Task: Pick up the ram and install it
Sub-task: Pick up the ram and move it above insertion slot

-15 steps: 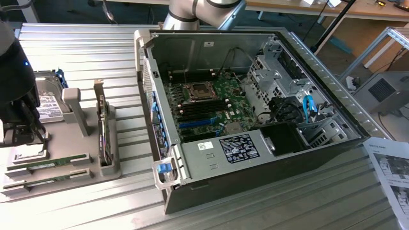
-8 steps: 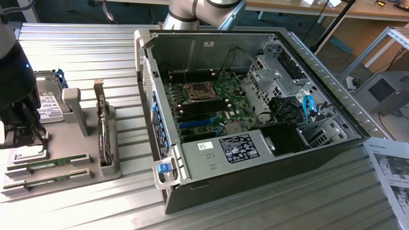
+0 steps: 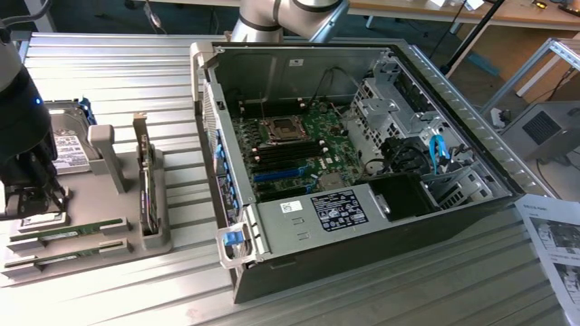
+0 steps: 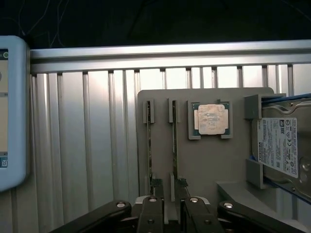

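Green and thin, the ram (image 4: 175,145) stands on edge in its slot on the grey tray (image 4: 214,165), beside a second stick (image 4: 148,145) and near the silver chip (image 4: 210,119). Your gripper (image 4: 169,187) hangs over one end of it, jaws apart either side, gripping nothing. The open computer case (image 3: 244,75) lies well apart, on the exterior view's right.

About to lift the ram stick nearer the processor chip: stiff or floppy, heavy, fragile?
Probably stiff and light: the ram stick is a thin, narrow circuit board. It stands on edge in slots of the gray holder, so once lifted free it would likely tip if released. Likely fragile: a thin bare board, so sideways pushing risks damage.
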